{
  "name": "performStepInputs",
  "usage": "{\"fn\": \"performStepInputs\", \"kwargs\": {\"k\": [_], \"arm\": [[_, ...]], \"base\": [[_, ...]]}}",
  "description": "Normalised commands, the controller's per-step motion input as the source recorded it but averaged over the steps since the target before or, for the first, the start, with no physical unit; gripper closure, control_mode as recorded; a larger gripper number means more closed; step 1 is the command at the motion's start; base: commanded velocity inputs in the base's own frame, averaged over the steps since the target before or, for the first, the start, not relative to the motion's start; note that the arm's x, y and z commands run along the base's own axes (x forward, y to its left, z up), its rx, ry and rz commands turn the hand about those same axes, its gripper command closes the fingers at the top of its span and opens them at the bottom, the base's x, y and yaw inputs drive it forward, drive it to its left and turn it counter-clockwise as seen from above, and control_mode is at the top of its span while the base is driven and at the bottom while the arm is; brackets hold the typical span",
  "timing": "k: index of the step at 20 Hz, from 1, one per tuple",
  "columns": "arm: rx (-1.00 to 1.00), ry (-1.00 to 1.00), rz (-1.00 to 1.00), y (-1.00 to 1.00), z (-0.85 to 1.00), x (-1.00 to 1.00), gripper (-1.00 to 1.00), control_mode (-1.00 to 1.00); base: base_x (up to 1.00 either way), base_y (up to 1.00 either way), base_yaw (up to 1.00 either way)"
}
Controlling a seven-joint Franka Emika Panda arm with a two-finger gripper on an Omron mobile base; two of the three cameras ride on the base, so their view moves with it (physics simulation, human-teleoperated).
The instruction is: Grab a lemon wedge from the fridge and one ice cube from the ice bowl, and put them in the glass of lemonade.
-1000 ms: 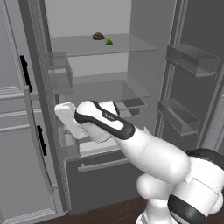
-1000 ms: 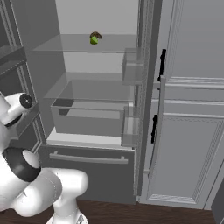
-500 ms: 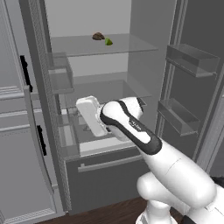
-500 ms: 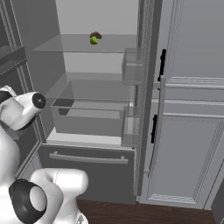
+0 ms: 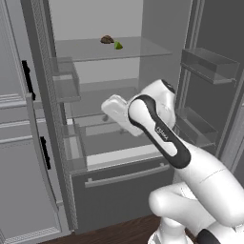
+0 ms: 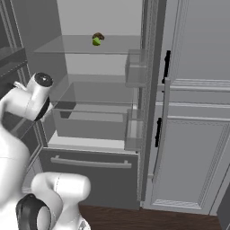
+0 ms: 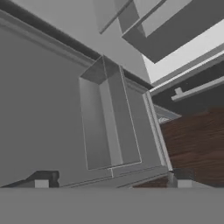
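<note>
In front of the open fridge [image 5: 205, 95], arm [image 5: 164, 138] bends across the middle of the left base view, w/ the white hand [image 5: 116, 112] pointing left into the compartment, just above the lower shelf level. Gripper [image 7: 113, 181]: fingertips [image 7: 41, 180] sit far apart at the bottom of the hand view, nothing between them, i.e. spread wide & empty. Hand view looks at a clear door bin [image 7: 109, 127] on the fridge door, w/ the bottom drawer's handle [image 7: 197, 89] and dark wood floor [image 7: 192, 140] off to one side.

Next back: bottom drawer [image 5: 119, 190] closed, long pale handle across its front. Above it the clear crisper box [image 6: 90, 123] and clear shelves.

Farther & higher: lemon wedge [image 5: 117, 45], small yellow-green, lies on the top clear shelf [image 5: 143, 47], touching or just beside a small brown item [image 5: 106, 39]; can't tell which. Wedge is well above the hand & apart from it. In the right base view same wedge [image 6: 96, 41] shows under the brown item.

Sides: grey panelled cabinets [image 6: 193, 134] w/ black handles [image 6: 158, 132] flank the fridge.
</note>
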Motion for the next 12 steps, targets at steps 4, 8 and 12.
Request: {"fn": "performStepInputs", "kwargs": {"k": [4,8,12], "arm": [[-0.58,-0.08,-0.01,-0.85,0.00,-0.02,-1.00,-1.00],[-0.34,-0.14,-0.02,-0.96,0.00,-0.50,-1.00,-1.00],[0.00,-0.25,-0.05,-0.91,0.23,-1.00,-1.00,-1.00]], "base": [[0.00,0.00,0.00],[0.00,0.00,0.00],[0.00,0.00,0.00]]}}
